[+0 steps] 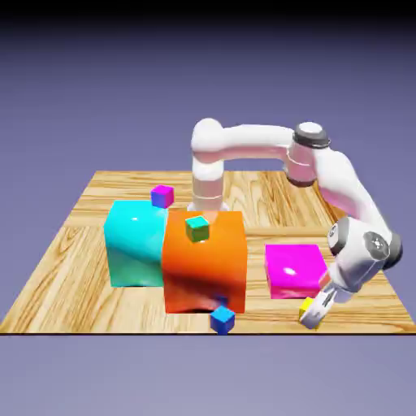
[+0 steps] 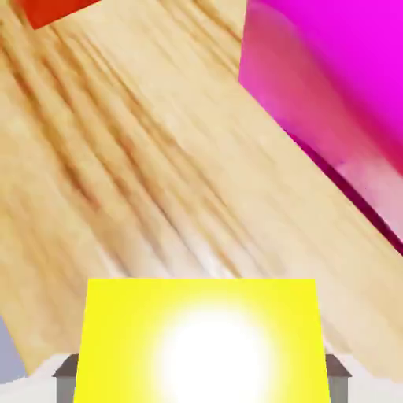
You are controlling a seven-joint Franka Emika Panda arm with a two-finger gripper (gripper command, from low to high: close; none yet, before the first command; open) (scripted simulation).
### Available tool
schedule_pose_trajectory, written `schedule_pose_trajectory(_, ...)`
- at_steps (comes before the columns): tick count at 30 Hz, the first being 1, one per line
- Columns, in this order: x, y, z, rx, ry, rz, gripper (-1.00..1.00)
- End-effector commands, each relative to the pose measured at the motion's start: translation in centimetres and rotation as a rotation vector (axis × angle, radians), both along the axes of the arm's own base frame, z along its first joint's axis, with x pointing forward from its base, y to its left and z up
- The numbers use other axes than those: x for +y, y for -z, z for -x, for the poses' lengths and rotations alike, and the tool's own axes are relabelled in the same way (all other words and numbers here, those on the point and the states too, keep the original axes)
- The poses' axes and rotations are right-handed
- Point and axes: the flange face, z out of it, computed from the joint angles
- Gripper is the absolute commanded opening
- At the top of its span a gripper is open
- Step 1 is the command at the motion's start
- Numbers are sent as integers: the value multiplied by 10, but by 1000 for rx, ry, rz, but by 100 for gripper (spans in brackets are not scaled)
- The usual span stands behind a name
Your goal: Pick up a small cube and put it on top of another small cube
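- We have the tiny yellow cube (image 1: 307,308) clamped between the jaws of the gripper (image 1: 313,313), low over the desk (image 1: 81,244) at its near right corner, just in front of the flat magenta block (image 1: 294,270).
- The pick looks done to us; carrying and stacking remain.
- Our target, the tiny magenta-purple cube (image 1: 162,196), sits far left on top of the cyan block (image 1: 134,242), well apart.
- Our arm arches from its base at the far edge, out right and down, wrist bent toward the desk.

We see a glossy white arm (image 1: 341,183) of rounded tubular links, with grey caps and rings at its joints. Below its grey-capped wrist, the end effector (image 1: 315,311) is white, with small grey fingertips (image 2: 66,368).
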Motion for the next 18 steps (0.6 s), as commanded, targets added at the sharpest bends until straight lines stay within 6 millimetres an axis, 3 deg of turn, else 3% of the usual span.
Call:
schedule_pose_trajectory(1,6,-14,3,-15,-28,18,-100)
schedule_pose_trajectory(7,-115,-125,-1,-103,163,153,-100)
schedule_pose_trajectory(10,-201,-170,12,-108,361,175,-100)
schedule_pose_trajectory(14,-308,-219,55,-96,641,174,-100)
schedule_pose_trajectory(18,-397,-253,123,-66,922,141,-100)
